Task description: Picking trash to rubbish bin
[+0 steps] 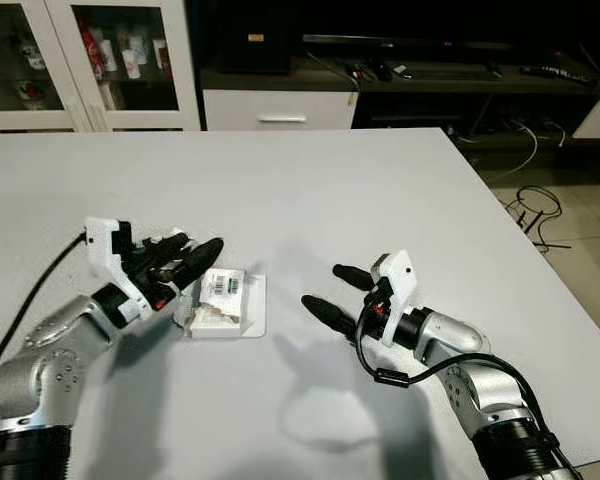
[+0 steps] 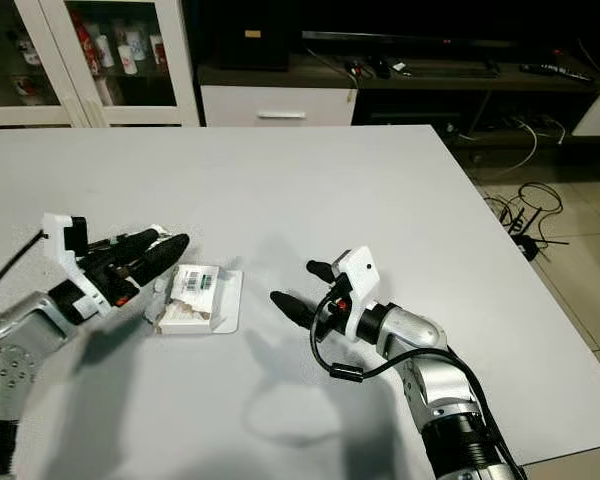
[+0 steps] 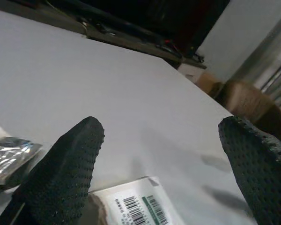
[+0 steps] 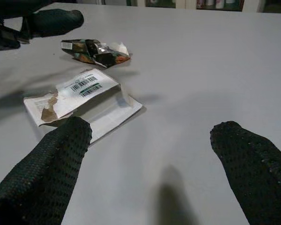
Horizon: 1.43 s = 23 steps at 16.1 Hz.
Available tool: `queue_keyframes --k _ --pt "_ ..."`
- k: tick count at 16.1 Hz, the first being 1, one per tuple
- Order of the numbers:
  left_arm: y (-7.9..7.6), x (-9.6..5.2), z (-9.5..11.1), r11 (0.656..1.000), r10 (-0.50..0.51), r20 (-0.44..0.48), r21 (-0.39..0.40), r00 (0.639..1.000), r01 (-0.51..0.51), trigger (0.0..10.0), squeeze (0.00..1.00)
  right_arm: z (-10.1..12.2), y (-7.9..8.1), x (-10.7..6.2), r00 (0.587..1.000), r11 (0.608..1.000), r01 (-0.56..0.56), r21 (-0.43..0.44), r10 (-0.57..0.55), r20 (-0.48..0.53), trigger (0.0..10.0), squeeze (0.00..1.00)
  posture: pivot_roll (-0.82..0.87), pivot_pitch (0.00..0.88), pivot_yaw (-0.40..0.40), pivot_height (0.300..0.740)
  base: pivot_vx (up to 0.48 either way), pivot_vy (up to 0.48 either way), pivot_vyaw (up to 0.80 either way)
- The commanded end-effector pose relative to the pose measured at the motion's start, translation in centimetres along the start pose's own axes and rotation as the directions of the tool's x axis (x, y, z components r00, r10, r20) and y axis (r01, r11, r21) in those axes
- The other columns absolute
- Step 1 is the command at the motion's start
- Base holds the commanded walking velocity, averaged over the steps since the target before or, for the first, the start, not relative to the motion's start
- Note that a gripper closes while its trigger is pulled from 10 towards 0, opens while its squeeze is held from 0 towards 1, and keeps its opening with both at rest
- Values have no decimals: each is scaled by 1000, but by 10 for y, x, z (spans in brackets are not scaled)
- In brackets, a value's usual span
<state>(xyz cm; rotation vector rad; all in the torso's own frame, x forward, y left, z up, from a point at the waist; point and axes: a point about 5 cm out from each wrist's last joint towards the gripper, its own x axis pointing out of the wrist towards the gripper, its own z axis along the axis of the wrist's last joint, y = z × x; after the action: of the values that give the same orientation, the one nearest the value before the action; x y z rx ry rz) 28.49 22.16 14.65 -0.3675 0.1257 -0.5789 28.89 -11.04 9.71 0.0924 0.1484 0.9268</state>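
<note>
Your left end effector, fingers apart over the torn packet, risks pushing it flat along the table; right end effector also spread.

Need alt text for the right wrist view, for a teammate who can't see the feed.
Open right gripper, jaws wide apart, hovers above a grey table, aimed at a torn white cardboard package with a barcode label. Beyond it lies a crumpled foil wrapper, with the left gripper above the far corner.

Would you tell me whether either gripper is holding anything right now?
Nothing is held: left gripper and right gripper are open above the table.
</note>
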Motion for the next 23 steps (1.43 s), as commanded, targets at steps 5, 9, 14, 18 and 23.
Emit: queue_keyframes --k 5,9,14,18,23 --pt "2 -14 20 995 29 -31 101 999 -26 10000 0 2 1 -2 1000 1000 -3 14 3 10 10000 0 7 59 -56 740 0 0 0" --pt "-9 -34 12 996 -48 -98 73 994 55 10000 0 2 2 -1 1000 1000 -5 19 5 8 10000 0 22 66 -59 740 0 0 0" --pt "-6 -38 -15 1000 -22 -184 -9 983 20 10000 0 -1 3 0 1000 1000 -10 15 11 -8 10000 0 18 66 -60 740 0 0 0" --pt "-7 -39 -18 1000 -11 -206 3 978 12 10000 0 -1 2 -2 1000 1000 -3 16 4 -9 10000 0 19 66 -54 740 0 0 0" --pt "-3 -54 -16 1000 26 -231 6 973 -25 10000 0 -2 2 -1 1000 1000 -2 17 2 -10 10000 0 33 71 -53 740 0 0 0"
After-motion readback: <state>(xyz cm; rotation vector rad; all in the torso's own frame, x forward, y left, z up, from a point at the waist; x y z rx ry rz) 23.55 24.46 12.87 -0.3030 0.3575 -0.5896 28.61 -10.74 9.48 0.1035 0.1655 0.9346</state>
